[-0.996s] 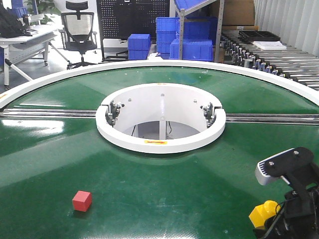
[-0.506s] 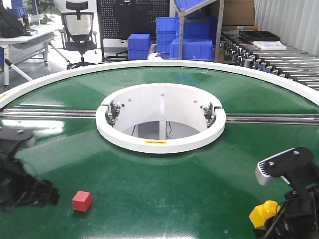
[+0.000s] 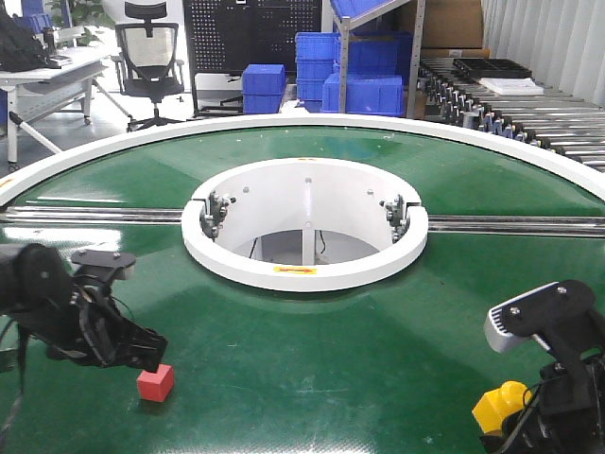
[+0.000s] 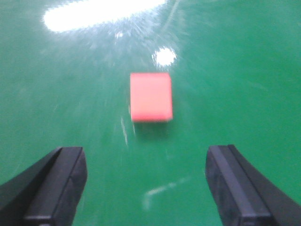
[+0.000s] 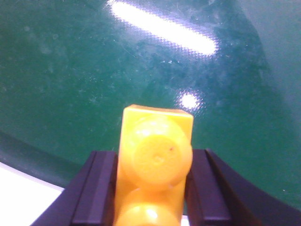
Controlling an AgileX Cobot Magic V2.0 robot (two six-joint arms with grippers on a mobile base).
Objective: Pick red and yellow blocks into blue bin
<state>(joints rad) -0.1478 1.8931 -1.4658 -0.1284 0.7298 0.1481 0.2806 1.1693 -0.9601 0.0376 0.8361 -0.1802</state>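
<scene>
Blurred red cube lies before spread left gripper; right gripper pinches cropped yellow brick.

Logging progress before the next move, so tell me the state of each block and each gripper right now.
red cube, loose on the green table, not gripped.
yellow brick, gripped, studs toward the wrist camera.
left gripper, open, nothing between its jaws.
right gripper, shut on the yellow brick.
</scene>
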